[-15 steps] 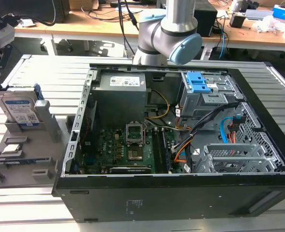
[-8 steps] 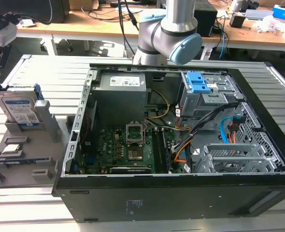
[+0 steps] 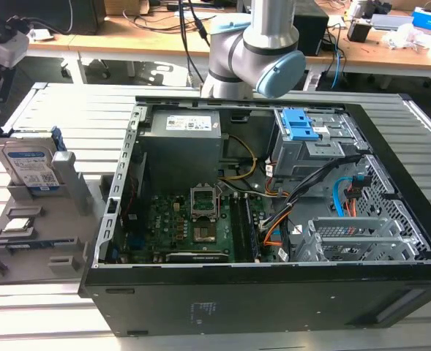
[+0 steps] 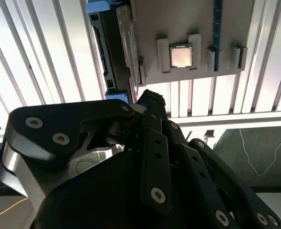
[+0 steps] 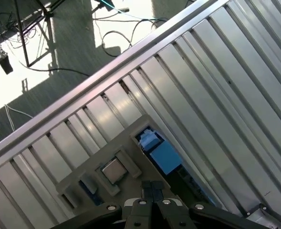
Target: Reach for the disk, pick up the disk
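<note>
The disk [image 3: 29,167] stands on edge in a slot of the grey fixture [image 3: 67,196]. The fixture sits on the slatted table [image 3: 61,102], to the exterior view's left of the open computer case [image 3: 274,300]. Upright like this, the disk's blue-framed upper edge is free to be taken from above, which is probably why it is parked so. The processor chip [image 3: 19,225] lies flat in its own pocket of the same fixture.

In the first wrist view the tool [image 5: 152,189] hangs above the fixture with its fingertips pressed together, holding nothing. It points between the chip and the disk's blue bracket and seems apart from both. The tool is standing still, with no contact made.

In the second wrist view the disk [image 4: 109,52] shows edge-on, its label hidden and one end cut by the picture's border. In the first wrist view the tool's own linkages mask part of the disk. How far above the fixture the tool hangs cannot be judged.
</note>
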Controlling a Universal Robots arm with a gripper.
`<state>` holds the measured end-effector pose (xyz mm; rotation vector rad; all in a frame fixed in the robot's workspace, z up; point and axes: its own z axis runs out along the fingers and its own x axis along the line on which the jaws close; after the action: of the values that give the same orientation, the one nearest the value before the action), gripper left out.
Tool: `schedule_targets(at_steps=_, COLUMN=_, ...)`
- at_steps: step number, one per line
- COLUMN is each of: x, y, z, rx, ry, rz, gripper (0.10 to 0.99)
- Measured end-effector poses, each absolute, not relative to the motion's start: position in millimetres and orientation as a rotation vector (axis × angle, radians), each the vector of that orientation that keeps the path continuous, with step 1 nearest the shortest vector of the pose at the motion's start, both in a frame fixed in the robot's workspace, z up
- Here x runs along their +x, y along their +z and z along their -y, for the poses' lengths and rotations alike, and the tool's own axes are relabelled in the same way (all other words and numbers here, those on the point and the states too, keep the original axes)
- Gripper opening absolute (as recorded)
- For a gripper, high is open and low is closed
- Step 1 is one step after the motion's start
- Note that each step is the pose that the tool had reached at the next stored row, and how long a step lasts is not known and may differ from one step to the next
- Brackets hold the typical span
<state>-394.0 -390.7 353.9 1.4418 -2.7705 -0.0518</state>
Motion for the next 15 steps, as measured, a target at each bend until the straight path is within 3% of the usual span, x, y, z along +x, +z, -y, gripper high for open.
schedule_targets(at_steps=15, x=-394.0, y=353.9, z=390.7, rx=1.680, ry=-0.049, rz=2.630, gripper=0.106)
